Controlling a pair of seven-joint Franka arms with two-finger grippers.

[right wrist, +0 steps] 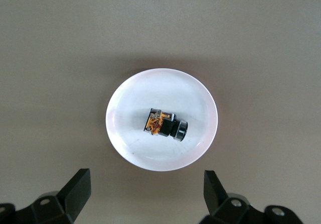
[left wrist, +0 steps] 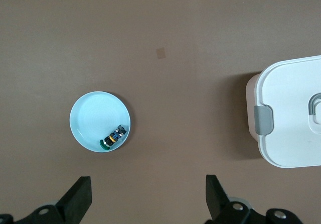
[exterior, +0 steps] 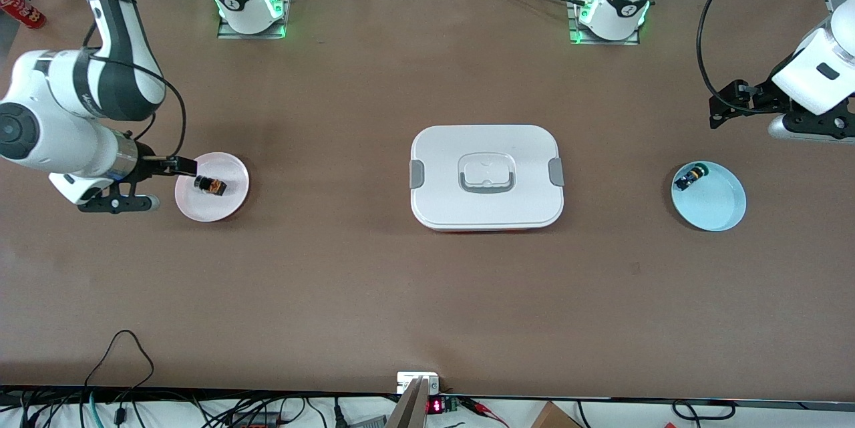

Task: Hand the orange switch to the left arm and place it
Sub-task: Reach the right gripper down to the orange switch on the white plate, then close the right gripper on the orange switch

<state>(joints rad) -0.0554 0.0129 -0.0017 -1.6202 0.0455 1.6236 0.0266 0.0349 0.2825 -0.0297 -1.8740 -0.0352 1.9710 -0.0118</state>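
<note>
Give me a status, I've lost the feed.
Both grippers open and empty: right gripper at the pink plate, left gripper up, waiting. Orange switch untouched on the plate. Box mid-table, between the plates.

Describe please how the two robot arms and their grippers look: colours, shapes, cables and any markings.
Both arms are glossy white, rounded shells with dark grey joint bands and round white bases lit green. The right arm carries a thin black cable looping beside its wrist; the left arm has a longer black cable arcing above it. The right gripper and left gripper are black, with two flat, wedge-shaped fingers on screwed mounts.
</note>
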